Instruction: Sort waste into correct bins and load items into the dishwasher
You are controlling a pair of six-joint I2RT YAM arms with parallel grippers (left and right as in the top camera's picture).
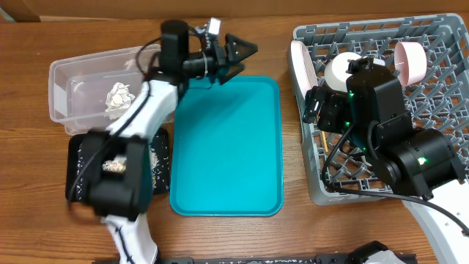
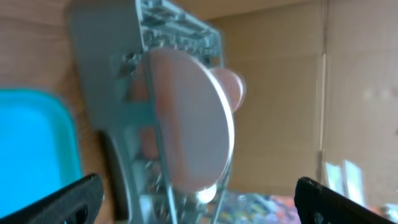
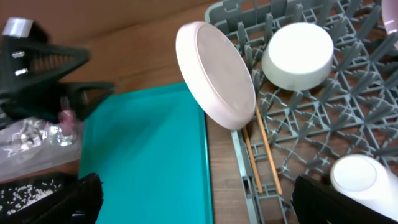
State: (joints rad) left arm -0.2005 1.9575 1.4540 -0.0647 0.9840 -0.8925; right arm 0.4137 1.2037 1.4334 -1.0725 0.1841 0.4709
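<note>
- The left gripper (image 1: 244,60) hovers over the far edge of the teal tray (image 1: 227,154). Its jaws are spread wide, with nothing between them.
- Its own camera shows the two fingers (image 2: 68,200) at the lower corners, well apart and touching nothing.
- The right gripper (image 3: 198,186) hangs over the side of the dish rack (image 1: 440,37) nearest the teal tray. Its jaws are also wide open and hold nothing.
- Only the overhead view shows the whole surface (image 1: 293,235):
  - the clear tub (image 1: 66,77) with the crumpled wrapper (image 1: 117,95) inside it
  - the black tray (image 1: 163,183), flecked with pale crumbs (image 1: 155,152), just beside the teal tray
  - the pink bowl (image 1: 410,62) standing on edge at the rack's far side
- Only the right wrist view shows the chopsticks (image 3: 261,149) plainly. They lie flat on the lattice under the tilted white plate (image 3: 214,74).
- That view also shows the white bowl (image 3: 297,56) beside the plate and the small white cup (image 3: 357,180) at the lower right.
- The left wrist view is blurred. It shows the plate on edge at the rack's corner.
</note>
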